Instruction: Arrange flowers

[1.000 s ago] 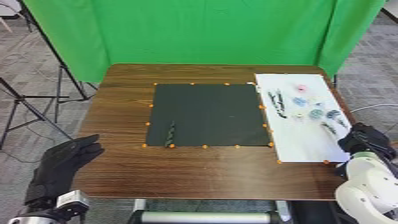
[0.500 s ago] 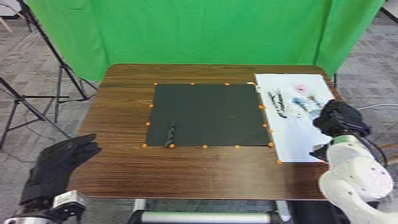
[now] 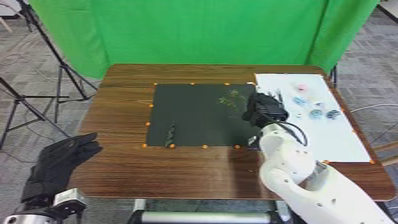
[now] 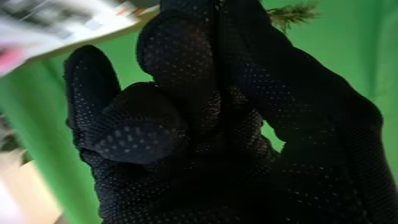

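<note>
The right hand [image 3: 265,106] is pinching one green sprig [image 3: 233,100] with bent fingers, and this sprig is showing over the black sheet [image 3: 200,117], near its far right corner. The left hand [image 3: 64,155] is waiting open, by the table's [image 3: 124,175] left edge.

Robotics lab or studio, green backdrop [image 3: 204,35], black tripod legs [image 3: 34,106], grey carpet [image 3: 22,55], dot-marked table [image 3: 160,175]

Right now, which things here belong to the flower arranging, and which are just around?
Part of the job: right hand, green sprig it holds, black mat, dark stem on it, white sheet, pink flower.

Just around: green curtain, black stand.
</note>
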`<state>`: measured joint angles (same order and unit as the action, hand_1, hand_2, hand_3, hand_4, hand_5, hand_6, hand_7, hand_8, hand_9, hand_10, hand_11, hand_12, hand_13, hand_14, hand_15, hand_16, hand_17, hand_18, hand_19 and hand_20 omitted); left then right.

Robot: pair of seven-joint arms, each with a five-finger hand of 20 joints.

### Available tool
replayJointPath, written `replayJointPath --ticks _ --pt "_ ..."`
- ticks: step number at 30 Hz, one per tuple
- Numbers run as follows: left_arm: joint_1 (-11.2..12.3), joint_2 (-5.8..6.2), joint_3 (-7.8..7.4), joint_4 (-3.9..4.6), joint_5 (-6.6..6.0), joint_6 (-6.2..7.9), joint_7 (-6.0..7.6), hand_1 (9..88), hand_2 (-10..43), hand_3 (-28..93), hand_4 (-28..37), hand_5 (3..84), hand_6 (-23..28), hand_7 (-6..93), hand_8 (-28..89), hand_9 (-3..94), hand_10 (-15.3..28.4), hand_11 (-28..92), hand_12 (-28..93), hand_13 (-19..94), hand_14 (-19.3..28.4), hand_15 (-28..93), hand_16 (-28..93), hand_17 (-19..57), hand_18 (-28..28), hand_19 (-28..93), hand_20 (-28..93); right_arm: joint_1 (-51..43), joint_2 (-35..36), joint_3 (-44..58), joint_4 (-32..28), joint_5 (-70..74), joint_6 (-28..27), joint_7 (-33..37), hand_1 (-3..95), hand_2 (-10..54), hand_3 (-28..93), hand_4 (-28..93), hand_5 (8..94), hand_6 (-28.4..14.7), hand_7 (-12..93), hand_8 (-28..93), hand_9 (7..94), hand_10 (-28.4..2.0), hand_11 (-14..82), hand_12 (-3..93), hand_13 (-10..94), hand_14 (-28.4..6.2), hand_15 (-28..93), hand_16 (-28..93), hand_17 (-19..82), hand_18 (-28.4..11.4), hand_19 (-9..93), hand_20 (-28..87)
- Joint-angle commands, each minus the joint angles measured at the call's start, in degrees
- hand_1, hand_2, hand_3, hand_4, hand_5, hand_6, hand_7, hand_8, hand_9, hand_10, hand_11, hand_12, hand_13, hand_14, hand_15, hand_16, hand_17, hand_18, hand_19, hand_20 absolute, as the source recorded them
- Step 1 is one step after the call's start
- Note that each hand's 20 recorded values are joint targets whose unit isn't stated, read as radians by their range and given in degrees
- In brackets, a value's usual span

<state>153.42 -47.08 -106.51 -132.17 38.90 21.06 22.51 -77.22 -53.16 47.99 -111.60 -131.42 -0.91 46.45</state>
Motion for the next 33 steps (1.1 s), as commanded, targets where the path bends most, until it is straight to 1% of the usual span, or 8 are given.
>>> replayJointPath --ticks 1,6,10,13,18,24,29,33 --pt "-1.9 -0.64 0.39 0.30 1.14 -1.78 -2.33 27.2 6.5 80 -20.1 51.2 16.0 17.8 -9 42.0 23.4 43 10 28 28.0 62 -13 -9.4 20.9 58 17 3.0 -10.8 -6.8 4.3 -2.9 -5.9 -1.7 53.8 -9.5 77 -27 86.4 -4.3 25 20 87.9 -12.8 46.6 27.9 86 -6.9 71 26 44 -22.3 93 2" --pt "-3.3 -1.29 0.41 0.35 2.00 -2.49 -3.50 27.3 6.4 80 -20.0 51.2 16.0 17.8 -10 41.9 23.4 43 10 28 28.0 62 -13 -9.4 20.9 58 17 2.1 -14.5 -7.3 7.8 -3.9 -9.6 -0.2 53.6 -9.5 77 -27 86.5 -4.2 25 21 88.1 -12.7 46.8 27.4 86 -6.9 71 26 44 -22.4 93 2" --pt "-2.7 -1.73 -0.28 0.19 2.22 -2.67 -3.43 27.2 6.4 80 -19.9 51.2 16.0 17.8 -10 41.9 23.4 43 10 28 27.9 62 -13 -9.4 20.9 58 17 1.4 -15.9 -7.1 9.3 -4.4 -11.2 0.7 53.5 -9.5 77 -27 86.5 -4.2 25 21 88.1 -12.7 47.0 27.2 86 -6.9 71 26 44 -22.4 93 2" --pt "-2.9 -2.17 -0.23 0.12 2.39 -2.66 -3.66 27.2 6.5 80 -19.7 51.3 16.0 17.8 -10 42.0 23.4 43 10 28 28.0 62 -13 -9.4 20.9 58 17 0.9 -17.1 -6.4 9.8 -5.0 -12.5 0.9 53.4 -9.5 77 -27 86.6 -4.1 25 21 88.2 -12.7 47.0 27.0 86 -6.9 71 26 44 -22.5 93 2" --pt "-3.0 -1.90 -0.07 0.22 2.35 -2.64 -3.39 27.2 6.4 80 -19.6 51.3 16.0 17.8 -10 42.0 23.4 43 10 28 27.9 62 -13 -9.4 20.9 58 17 0.2 -17.8 -6.2 9.6 -5.2 -13.6 1.4 52.4 -9.5 77 -25 86.9 -3.7 25 21 88.5 -12.5 47.3 26.8 87 -6.7 70 26 44 -23.0 93 3" --pt "-2.0 -2.11 -0.92 -0.10 2.40 -2.45 -3.29 27.3 6.4 80 -19.6 51.2 16.0 17.8 -10 42.0 23.4 43 10 28 27.9 62 -13 -9.4 20.9 58 17 -1.5 -18.2 -5.5 8.5 -4.5 -14.5 1.7 51.8 -9.5 77 -24 87.2 -3.4 25 21 89.0 -12.3 47.8 26.7 88 -6.6 70 26 45 -23.1 93 4" --pt "-2.0 -2.29 -0.74 -0.09 2.60 -2.62 -3.55 27.3 6.4 80 -19.5 51.2 16.0 17.7 -10 42.0 23.4 43 10 28 28.0 62 -13 -9.4 20.9 58 17 -2.6 -19.1 -5.6 7.4 -4.6 -16.2 1.2 51.7 -9.5 77 -24 87.5 -3.2 25 21 89.2 -12.1 47.8 26.7 88 -6.6 70 26 45 -23.0 93 4" --pt "-2.7 -1.95 -0.34 0.06 2.64 -2.60 -3.64 27.3 6.5 80 -19.5 51.3 16.1 17.7 -9 42.0 23.4 43 10 28 28.0 62 -13 -9.4 20.9 58 17 -2.3 -19.0 -6.3 6.8 -3.7 -16.5 1.4 51.5 -9.5 76 -24 87.5 -3.2 25 21 89.3 -12.2 47.7 26.7 88 -6.6 70 26 45 -23.0 93 3"
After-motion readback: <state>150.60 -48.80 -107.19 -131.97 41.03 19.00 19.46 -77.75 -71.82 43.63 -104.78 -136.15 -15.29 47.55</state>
